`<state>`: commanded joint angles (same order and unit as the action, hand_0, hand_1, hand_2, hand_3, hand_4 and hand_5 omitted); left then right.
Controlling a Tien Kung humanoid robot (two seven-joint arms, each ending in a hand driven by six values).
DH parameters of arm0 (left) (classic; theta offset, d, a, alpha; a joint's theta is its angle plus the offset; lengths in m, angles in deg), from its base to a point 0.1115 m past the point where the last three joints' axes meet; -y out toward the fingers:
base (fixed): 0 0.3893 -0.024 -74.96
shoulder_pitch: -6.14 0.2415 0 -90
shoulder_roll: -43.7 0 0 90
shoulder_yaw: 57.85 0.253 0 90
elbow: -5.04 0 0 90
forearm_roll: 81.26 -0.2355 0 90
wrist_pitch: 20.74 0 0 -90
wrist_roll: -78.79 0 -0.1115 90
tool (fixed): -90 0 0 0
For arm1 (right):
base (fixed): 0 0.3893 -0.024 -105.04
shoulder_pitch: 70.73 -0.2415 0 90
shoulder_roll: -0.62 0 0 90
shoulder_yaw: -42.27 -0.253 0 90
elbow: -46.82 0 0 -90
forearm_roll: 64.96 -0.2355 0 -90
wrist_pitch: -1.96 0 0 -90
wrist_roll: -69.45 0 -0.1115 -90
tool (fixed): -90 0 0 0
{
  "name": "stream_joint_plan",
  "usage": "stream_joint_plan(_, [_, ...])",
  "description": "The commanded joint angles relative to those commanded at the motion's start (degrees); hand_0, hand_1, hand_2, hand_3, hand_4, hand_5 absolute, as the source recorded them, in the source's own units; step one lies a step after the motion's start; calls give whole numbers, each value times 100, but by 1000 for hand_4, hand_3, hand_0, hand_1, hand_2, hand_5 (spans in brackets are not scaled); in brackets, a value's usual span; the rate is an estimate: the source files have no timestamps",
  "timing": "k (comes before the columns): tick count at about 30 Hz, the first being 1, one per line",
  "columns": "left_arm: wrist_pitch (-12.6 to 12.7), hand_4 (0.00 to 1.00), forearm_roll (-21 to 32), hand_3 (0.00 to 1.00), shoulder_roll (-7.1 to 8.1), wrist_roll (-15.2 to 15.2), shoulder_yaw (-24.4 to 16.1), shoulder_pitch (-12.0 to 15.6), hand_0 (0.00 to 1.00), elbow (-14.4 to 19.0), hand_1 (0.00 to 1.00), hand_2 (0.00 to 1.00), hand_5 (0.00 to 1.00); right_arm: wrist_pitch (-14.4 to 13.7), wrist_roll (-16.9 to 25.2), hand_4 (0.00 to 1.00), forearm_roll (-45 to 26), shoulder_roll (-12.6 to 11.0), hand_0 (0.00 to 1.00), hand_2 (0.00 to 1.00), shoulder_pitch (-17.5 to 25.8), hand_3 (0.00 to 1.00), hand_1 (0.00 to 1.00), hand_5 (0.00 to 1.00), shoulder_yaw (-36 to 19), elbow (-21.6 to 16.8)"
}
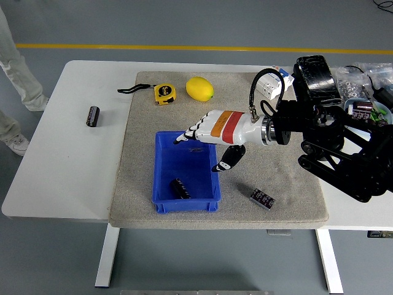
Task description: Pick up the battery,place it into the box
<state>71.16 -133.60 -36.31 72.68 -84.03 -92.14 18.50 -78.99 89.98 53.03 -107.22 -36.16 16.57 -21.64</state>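
A dark cylindrical battery (pixel 180 187) lies inside the blue box (pixel 163 196), near its front wall. My right hand (pixel 200 146) hovers over the box's far right part with its fingers spread and holds nothing. A second dark battery (pixel 93 115) lies on the bare white table at the left. The left arm is out of view.
A yellow tape measure (pixel 163 93) and a lemon (pixel 199 88) lie at the back of the grey mat (pixel 276 184). A small dark module (pixel 262 198) lies on the mat right of the box. Clutter (pixel 362 110) sits at the table's right end. A person's legs (pixel 15 67) stand at the far left.
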Motion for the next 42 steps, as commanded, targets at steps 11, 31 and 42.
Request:
stream_joint_plan(11, [-7,611,-42,569,-41,-11,-41,0,763,-24,720,723,522,113,0,933,215,-1204,671,787,664,841,697,197,-625,-677])
stream_joint_plan(31, [-26,610,10,569,-86,3,31,-24,762,-17,722,725,521,122,47,942,467,-2083,651,737,1573,784,662,199,-730,-1697])
stream_joint_plan(42, [-42,611,51,569,-89,-4,79,-37,761,8,723,727,521,180,18,944,455,-1960,653,738,1544,789,662,200,-519,-1729])
